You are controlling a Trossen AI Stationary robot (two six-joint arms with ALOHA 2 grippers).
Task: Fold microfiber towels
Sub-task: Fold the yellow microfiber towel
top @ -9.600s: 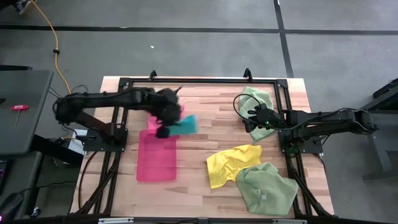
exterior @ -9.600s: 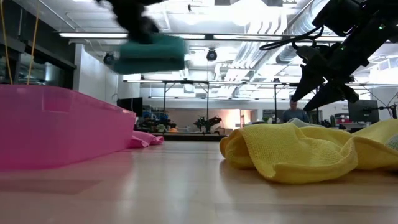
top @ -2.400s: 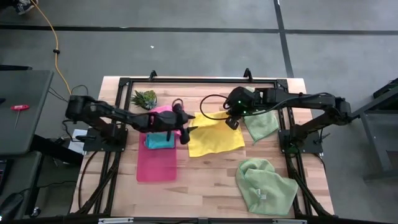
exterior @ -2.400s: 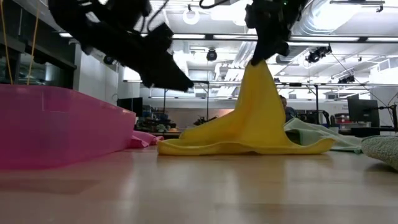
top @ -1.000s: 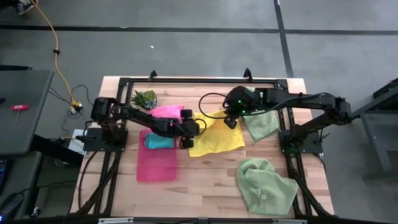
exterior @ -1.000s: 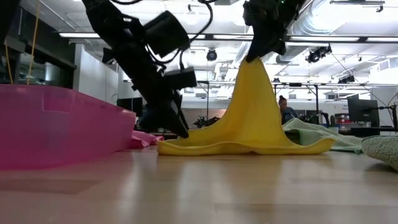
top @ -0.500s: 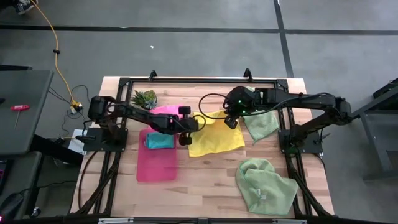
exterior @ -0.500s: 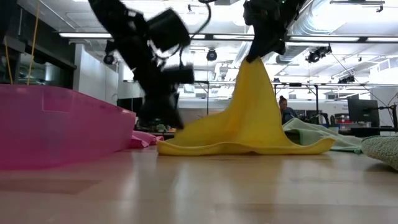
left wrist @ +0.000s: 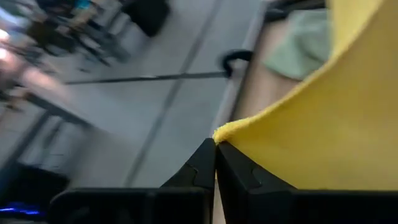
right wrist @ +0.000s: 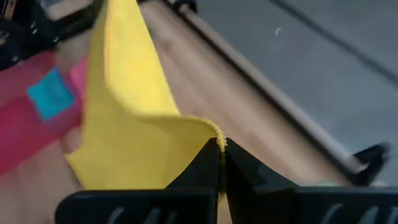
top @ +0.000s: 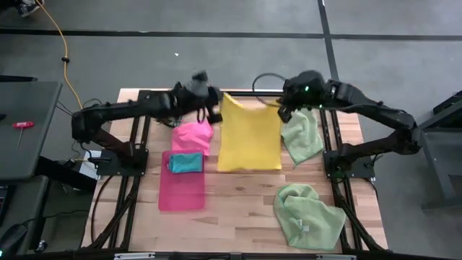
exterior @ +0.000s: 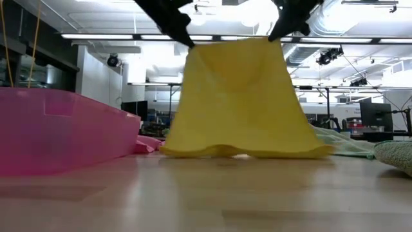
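**A:** Towel status first: where is the soft yellow microfiber towel (top: 249, 137)?

**B:** It hangs between the two arms at the far side of the wooden table (top: 238, 209). Its top edge is raised and its bottom hem trails on the wood, between the hot pink cloth (top: 192, 135) and a pale green cloth (top: 302, 139).

**A:** And the grippers?

**B:** The left gripper (left wrist: 216, 144) is pinched fully closed on one top corner. The right gripper (right wrist: 221, 147) is clamped just as tight on the other corner. The low view shows the sheet stretched fairly flat between them.

**A:** Which step is this, then?

**B:** I judge it to be the spread-and-lift before the first fold. One teal cloth (top: 185, 162) already sits folded in the translucent pink rectangular tray (top: 180, 195), and a second pale green cloth (top: 309, 215) lies crumpled near the front, untouched.

**A:** What does the next move call for?

**B:** Probably both arms travelling together toward the near side, keeping the top edge taut, so the raised half lays over the trailing half. If one corner leads, the fold will likely skew.
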